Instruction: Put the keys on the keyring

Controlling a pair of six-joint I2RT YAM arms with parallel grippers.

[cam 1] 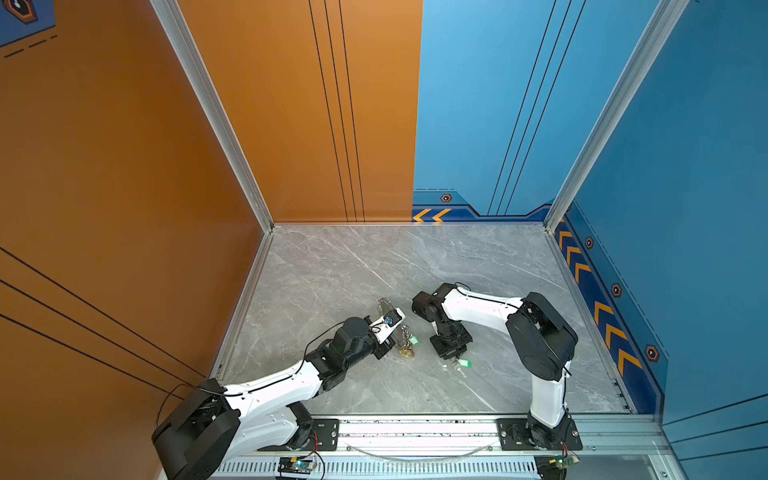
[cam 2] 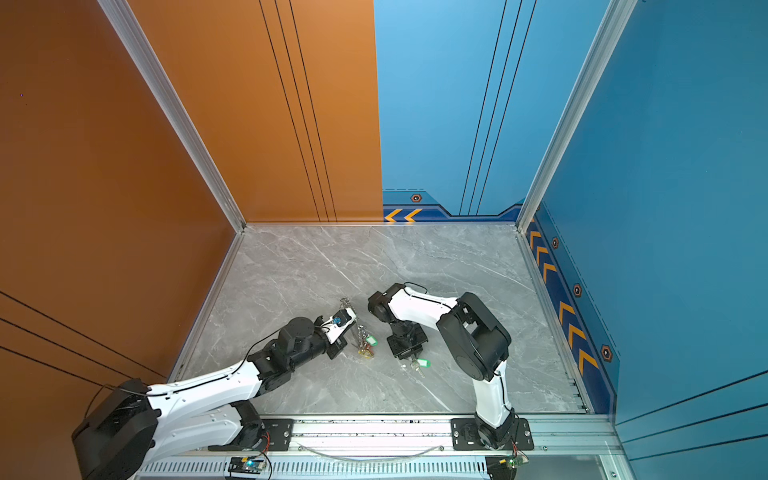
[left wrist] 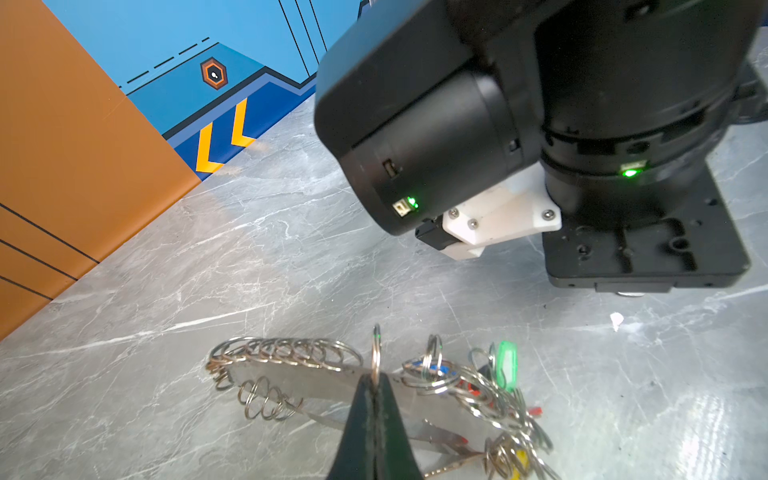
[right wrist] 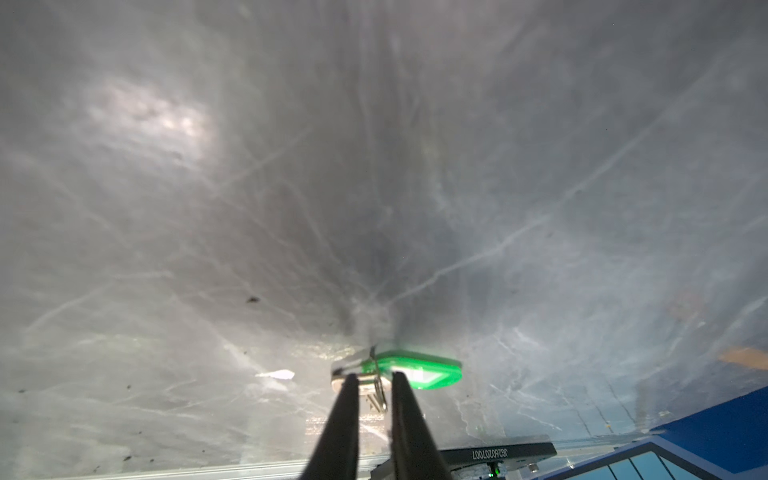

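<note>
The keyring (left wrist: 291, 376) is a flat oval edged with silver rings. It is held up off the marble by my left gripper (left wrist: 375, 380), which is shut on one of those rings. Keys with green (left wrist: 507, 365), blue, red and yellow tags hang in a bunch at one end. In both top views the keyring (cam 1: 403, 334) (cam 2: 360, 332) looks chain-like beside the left wrist. A loose key with a green tag (right wrist: 415, 368) (cam 1: 464, 364) (cam 2: 423, 363) lies on the table. My right gripper (right wrist: 374, 376) points down at it, jaws slightly apart, straddling its silver head.
The right arm's black wrist (left wrist: 457, 124) hangs close beyond the keyring. A small white scrap (left wrist: 616, 320) lies on the marble table (cam 1: 332, 266). Orange and blue walls close three sides. An aluminium rail (cam 1: 415, 428) with both arm bases runs along the front.
</note>
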